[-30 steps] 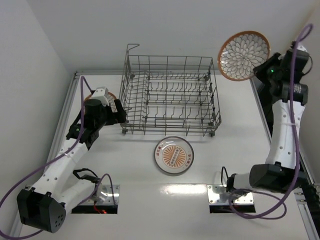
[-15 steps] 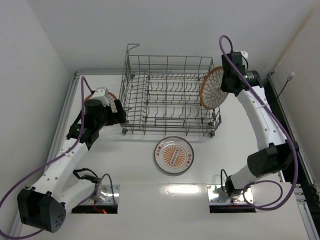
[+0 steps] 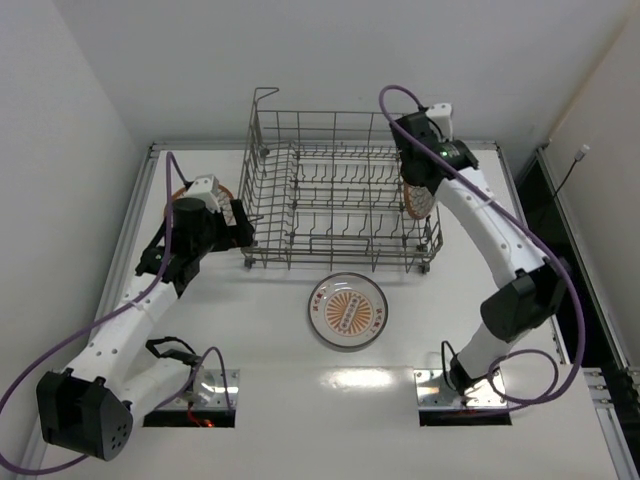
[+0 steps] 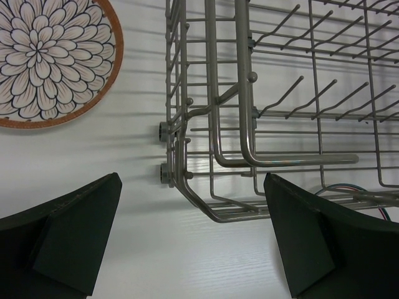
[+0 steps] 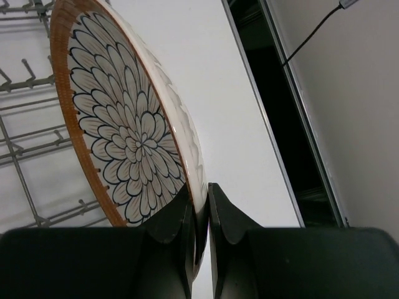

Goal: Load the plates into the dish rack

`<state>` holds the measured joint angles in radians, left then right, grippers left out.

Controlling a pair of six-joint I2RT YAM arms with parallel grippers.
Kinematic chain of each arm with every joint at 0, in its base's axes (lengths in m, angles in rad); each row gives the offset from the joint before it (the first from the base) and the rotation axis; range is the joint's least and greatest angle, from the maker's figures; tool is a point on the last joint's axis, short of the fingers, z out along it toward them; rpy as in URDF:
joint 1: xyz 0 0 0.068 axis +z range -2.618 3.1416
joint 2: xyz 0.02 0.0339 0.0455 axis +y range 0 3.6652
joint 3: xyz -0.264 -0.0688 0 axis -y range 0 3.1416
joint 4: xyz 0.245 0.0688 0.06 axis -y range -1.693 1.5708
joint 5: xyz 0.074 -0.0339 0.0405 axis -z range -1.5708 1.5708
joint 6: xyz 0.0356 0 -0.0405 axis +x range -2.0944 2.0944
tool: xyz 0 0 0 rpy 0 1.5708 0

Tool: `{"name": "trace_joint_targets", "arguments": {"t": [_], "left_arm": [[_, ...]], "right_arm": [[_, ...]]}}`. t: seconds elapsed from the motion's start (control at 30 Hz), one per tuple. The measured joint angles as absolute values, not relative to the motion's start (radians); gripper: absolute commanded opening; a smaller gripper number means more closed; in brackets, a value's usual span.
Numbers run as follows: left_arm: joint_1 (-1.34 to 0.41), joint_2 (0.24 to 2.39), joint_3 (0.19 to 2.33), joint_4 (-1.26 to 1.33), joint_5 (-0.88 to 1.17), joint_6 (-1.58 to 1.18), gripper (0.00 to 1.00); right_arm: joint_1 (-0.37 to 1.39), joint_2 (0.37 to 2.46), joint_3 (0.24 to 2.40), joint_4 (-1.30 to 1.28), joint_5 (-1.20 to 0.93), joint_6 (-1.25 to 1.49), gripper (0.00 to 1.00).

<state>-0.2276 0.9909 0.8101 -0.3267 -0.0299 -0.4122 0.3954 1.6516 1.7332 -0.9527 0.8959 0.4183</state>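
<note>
— Right gripper (image 5: 199, 205) first: what is it doing?
— Its two fingers (image 5: 168, 230) are pinched tight on the brown rim of a petal plate (image 5: 131, 131). That plate stands on edge, with its patterned face turned toward the wrist camera.
— Where is it relative to the dish rack (image 3: 340, 195)?
— From above it is at the rack's right end, over the wires and leaning a little. The wrist view shows upright tines just beside its patterned face. Whether its lower edge touches any wire, I cannot tell.
— And the left gripper (image 4: 193, 237)?
— Its fingers are spread wide with nothing held between them. It hangs well above the white table (image 3: 300, 410) by the rack's left near corner. It is close to the corner wires but not touching them.
— What about the other plates?
— A second petal plate (image 4: 50, 56) lies flat on the table just left of the rack. It is beyond the left gripper, and from above the wrist hides part of it. A sunburst plate (image 3: 346, 311) lies flat on the table in front of the rack, near the middle of its long side. It is well apart from both grippers.
</note>
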Motion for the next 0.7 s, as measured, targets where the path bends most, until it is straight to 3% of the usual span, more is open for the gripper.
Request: {"name": "trace_joint_targets", "arguments": {"t": [0.27, 0.7], "left_arm": [[-0.228, 0.994, 0.810, -0.327, -0.026, -0.412, 1.00], [-0.228, 0.994, 0.809, -0.327, -0.022, -0.412, 1.00]], "right_arm": [[0.491, 1.784, 1.740, -0.973, 1.001, 0.436, 0.00], [0.523, 1.792, 1.723, -0.959, 1.102, 0.445, 0.00]]}}
